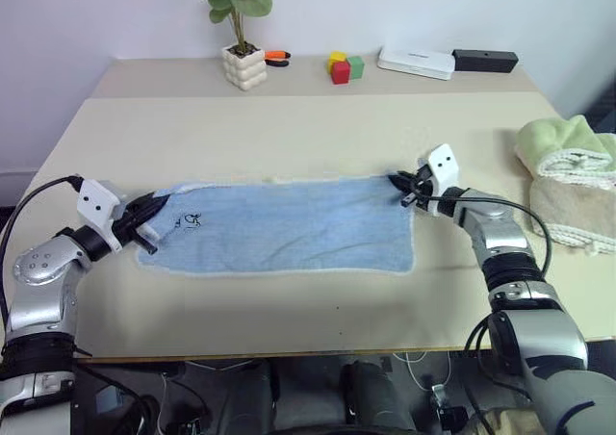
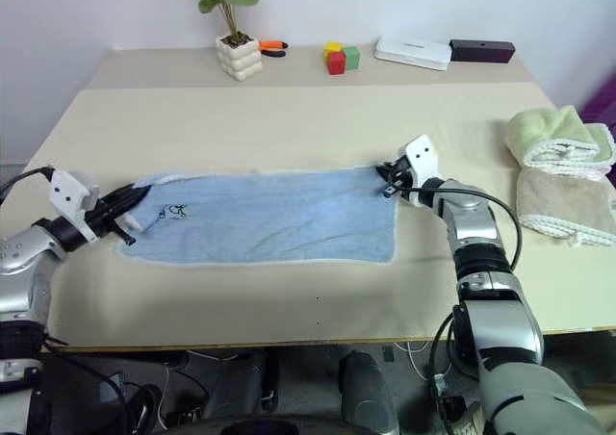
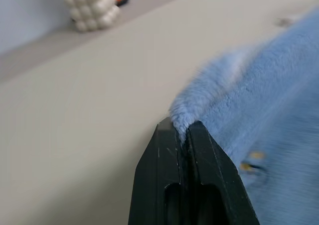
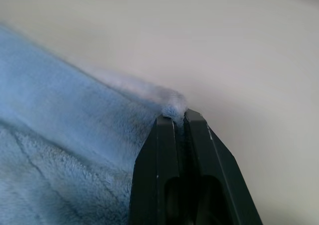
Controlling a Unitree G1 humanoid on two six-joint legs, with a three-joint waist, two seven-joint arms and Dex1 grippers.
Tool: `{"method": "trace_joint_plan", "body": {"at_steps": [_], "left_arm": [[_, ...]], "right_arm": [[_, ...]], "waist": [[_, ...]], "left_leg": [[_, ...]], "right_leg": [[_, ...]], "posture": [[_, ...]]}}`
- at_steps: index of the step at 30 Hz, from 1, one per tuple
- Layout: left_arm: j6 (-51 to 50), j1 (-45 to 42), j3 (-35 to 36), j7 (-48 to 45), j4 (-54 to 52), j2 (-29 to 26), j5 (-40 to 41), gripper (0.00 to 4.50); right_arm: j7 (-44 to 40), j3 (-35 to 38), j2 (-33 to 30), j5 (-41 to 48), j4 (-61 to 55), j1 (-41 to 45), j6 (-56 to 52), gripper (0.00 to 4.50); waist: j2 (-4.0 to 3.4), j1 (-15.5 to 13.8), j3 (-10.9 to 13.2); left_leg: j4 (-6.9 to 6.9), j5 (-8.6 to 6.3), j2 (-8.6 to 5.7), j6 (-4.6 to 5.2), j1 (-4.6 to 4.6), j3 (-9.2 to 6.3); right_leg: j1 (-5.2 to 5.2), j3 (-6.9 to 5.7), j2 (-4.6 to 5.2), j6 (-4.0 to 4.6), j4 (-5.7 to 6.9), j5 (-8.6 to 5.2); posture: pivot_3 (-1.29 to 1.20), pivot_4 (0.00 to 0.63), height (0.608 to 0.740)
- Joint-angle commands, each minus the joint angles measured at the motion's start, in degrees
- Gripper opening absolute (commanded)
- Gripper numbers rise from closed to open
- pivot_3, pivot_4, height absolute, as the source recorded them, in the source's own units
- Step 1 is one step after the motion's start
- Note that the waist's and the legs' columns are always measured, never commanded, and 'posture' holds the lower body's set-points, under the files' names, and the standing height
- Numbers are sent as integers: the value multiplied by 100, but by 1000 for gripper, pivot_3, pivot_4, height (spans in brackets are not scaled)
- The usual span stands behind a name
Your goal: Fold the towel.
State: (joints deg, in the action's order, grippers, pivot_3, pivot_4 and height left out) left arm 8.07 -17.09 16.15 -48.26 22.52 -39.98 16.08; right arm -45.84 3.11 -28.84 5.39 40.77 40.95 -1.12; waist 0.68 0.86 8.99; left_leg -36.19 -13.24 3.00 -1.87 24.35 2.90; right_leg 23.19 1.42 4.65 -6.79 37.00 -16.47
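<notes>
You are viewing the light blue towel (image 1: 289, 225) lying spread flat across the middle of the beige bench (image 1: 289, 127). The left gripper (image 1: 154, 209) is pinching the towel's far-left corner between closed fingers (image 3: 167, 185), while the right gripper (image 1: 404, 187) is clamping the far-right corner likewise. A rolled green towel (image 1: 563, 146) is sitting on a folded beige towel (image 1: 577, 209) at the right edge.

The left gripper (image 3: 183, 128) pinches a corner of the blue towel (image 3: 259, 115) on the beige table (image 3: 84, 110); a bumpy white pot (image 3: 93, 7), perhaps a planter, stands well beyond
</notes>
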Motion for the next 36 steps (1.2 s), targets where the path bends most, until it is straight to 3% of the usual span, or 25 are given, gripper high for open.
{"method": "trace_joint_plan", "body": {"at_steps": [1,7,11,14,18,24,27,30,36], "left_arm": [[404,-615,-150,320,626,54,-363,0],[1302,-2606,-800,1012,2707,333,-1285,0],[1800,-3969,-1129,1907,4031,271,-1938,0],[1877,-4747,-1174,2286,4619,164,-2108,0],[2137,-5159,-1197,2241,4891,-27,-2197,0],[2672,-4614,-894,850,4732,-161,-1657,0],[2797,-4121,-725,-33,4524,-85,-1263,0],[2903,-3037,-655,-868,4028,54,-871,0],[2444,-1733,-523,-1933,2774,-147,-187,0]], "right_arm": [[23,124,-169,94,-303,147,-90,97],[632,15,227,-191,1037,1306,631,97],[1509,72,316,-460,2075,2215,1275,97],[1851,199,209,-471,2485,2681,1666,97],[1574,491,62,-188,2527,2826,2033,97],[-139,813,151,863,682,1396,2251,97],[-421,741,156,1179,-521,436,1811,97],[-690,708,69,1562,-1913,-1070,1228,97],[-1081,843,-453,1936,-3306,-2306,503,97]], "waist": [[0,-4,0],[10,-14,6],[9,-1,6],[12,11,8],[11,26,9],[11,32,9],[9,22,10],[7,-5,10],[10,-12,16]], "left_leg": [[0,0,0,0,0,0],[-5,7,-3,-11,2,1],[6,12,-4,-18,7,0],[7,21,-4,-35,15,2],[15,21,-5,-34,17,5],[11,21,-4,-35,12,5],[8,22,-3,-36,12,5],[5,22,-3,-36,11,6],[-6,10,-2,-15,12,5]], "right_leg": [[0,0,0,0,0,0],[-1,-1,-2,-1,0,0],[4,-2,-2,-4,1,0],[11,-3,0,-5,0,-1],[14,-4,1,-11,-3,-4],[6,-6,-1,-15,0,-7],[6,-6,1,-16,6,-7],[2,-6,3,-16,8,-8],[8,-4,3,-15,10,-8]], "posture": [[0,150,740],[0,150,740],[0,150,740],[0,150,740],[0,150,740],[0,150,740],[0,150,740],[0,150,740],[0,150,740]]}}
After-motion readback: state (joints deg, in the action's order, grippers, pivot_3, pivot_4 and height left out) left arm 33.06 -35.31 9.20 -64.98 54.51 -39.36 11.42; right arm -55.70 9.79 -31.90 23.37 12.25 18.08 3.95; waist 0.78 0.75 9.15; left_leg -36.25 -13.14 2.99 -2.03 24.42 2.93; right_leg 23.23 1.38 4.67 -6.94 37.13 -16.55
